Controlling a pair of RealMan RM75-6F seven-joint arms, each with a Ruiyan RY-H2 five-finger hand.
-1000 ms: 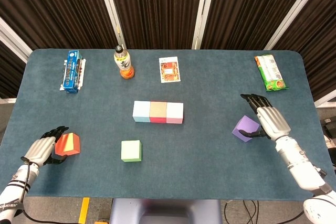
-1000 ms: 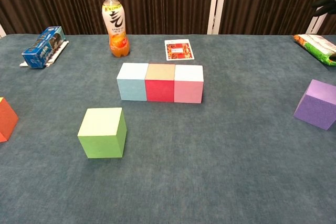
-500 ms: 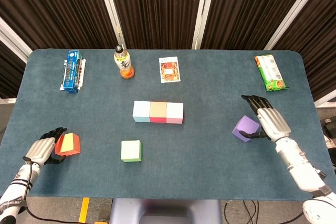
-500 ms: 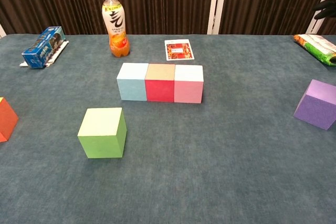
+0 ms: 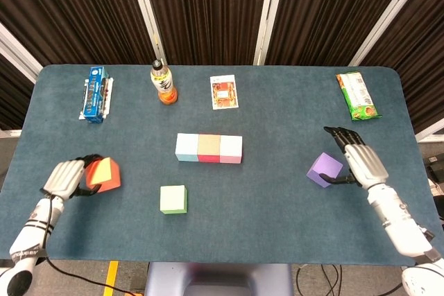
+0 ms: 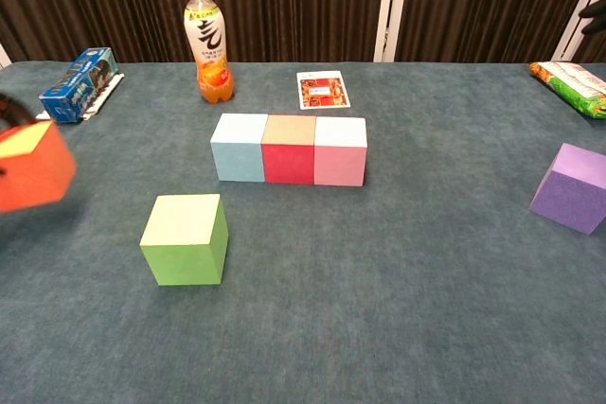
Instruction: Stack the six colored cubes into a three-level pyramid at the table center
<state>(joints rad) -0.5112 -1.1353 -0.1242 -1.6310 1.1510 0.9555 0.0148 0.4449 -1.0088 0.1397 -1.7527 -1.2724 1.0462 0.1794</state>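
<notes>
Three cubes stand in a row at the table center: light blue [image 5: 186, 147], red with a tan top [image 5: 208, 148] and pink [image 5: 231, 149]. A green cube [image 5: 173, 199] sits alone in front of them. My left hand [image 5: 64, 177] grips the orange cube [image 5: 104, 174], which the chest view shows as raised off the table [image 6: 33, 166]. The purple cube [image 5: 325, 170] rests tilted on the right side of the table. My right hand [image 5: 359, 161] hovers just right of it, fingers stretched out and thumb above the cube's edge, not gripping it.
Along the far edge are a blue box [image 5: 95, 93], an orange drink bottle [image 5: 163, 82], a small printed card [image 5: 223, 92] and a green snack bag [image 5: 358, 95]. The table's front edge runs close below both forearms.
My left hand has lifted the orange cube and carried it right and further onto the table. The right hand has shifted slightly to the right beside the purple cube, which has stayed put.
</notes>
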